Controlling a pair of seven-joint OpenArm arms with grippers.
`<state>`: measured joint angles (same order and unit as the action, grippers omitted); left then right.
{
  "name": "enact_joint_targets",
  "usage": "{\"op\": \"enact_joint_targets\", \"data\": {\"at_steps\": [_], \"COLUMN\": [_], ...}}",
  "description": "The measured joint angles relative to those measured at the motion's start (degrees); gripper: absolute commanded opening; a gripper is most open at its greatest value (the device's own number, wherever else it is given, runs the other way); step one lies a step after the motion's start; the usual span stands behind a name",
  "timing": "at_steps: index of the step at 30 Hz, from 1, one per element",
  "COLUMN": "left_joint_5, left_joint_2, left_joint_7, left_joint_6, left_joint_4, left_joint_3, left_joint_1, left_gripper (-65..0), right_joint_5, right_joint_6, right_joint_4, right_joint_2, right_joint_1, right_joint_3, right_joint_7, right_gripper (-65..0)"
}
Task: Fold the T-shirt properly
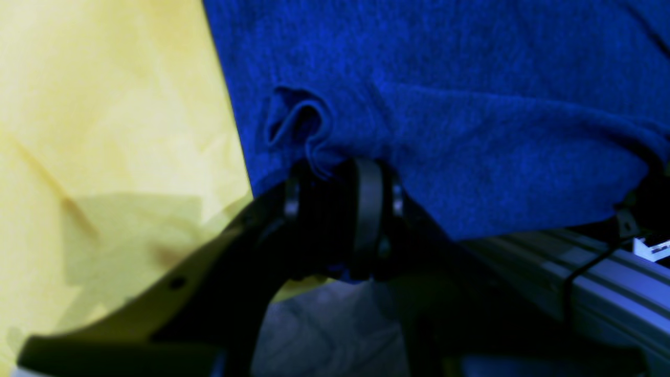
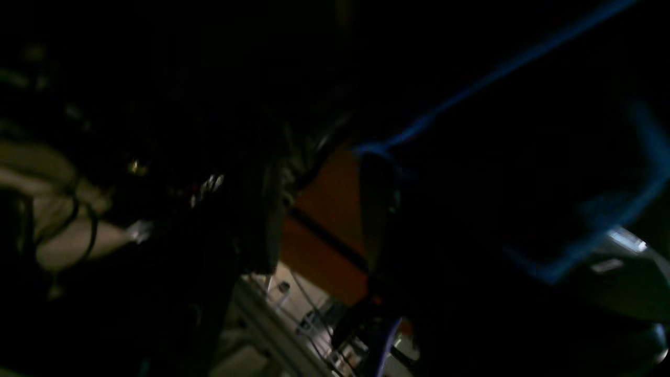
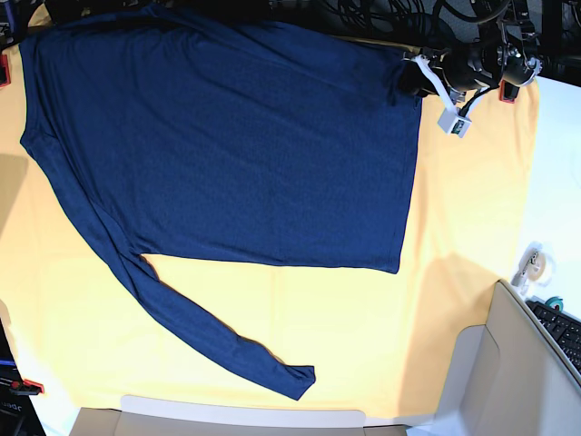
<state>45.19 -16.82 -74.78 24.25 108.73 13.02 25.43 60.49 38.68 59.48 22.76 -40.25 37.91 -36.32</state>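
The T-shirt lies spread on the yellow cloth; the left gripper clamps its bunched hem; the right gripper's state is lost in darkness

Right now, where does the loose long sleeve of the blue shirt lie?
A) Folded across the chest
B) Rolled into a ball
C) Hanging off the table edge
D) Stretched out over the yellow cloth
D: in the base view the sleeve of the T-shirt runs diagonally, flat and unfolded, across the yellow cloth.
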Motion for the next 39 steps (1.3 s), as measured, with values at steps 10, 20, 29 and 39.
{"op": "enact_joint_targets", "data": {"at_steps": [10, 20, 29, 39], "left_joint_5": [0.0, 0.0, 0.0, 0.0], "left_joint_2": [0.02, 0.02, 0.02, 0.13], "left_joint_7": [0.02, 0.02, 0.02, 0.02], "left_joint_6": [0.0, 0.0, 0.0, 0.0], "left_joint_4": [0.0, 0.0, 0.0, 0.0], "left_joint_3": [0.0, 0.0, 0.0, 0.0], "left_joint_1": [0.13, 0.13, 0.13, 0.13], "left_gripper": [-52.4, -52.4, -52.4, -52.4], "right_joint_5": [2.43, 3.65, 3.63, 3.65], "right_joint_6": [0.35, 0.37, 0.35, 0.46], "right_joint_4": [-0.13, -0.04, 0.13, 4.76], "right_joint_2": [0.37, 0.33, 0.39, 2.49], "right_joint_1": [0.85, 0.57, 0.57, 0.24], "right_joint_3": [0.11, 0.11, -0.13, -0.37], "right_joint_7": [0.15, 0.17, -0.04, -3.5], "right_gripper": [-39.2, -20.7, -20.7, -20.8]}}
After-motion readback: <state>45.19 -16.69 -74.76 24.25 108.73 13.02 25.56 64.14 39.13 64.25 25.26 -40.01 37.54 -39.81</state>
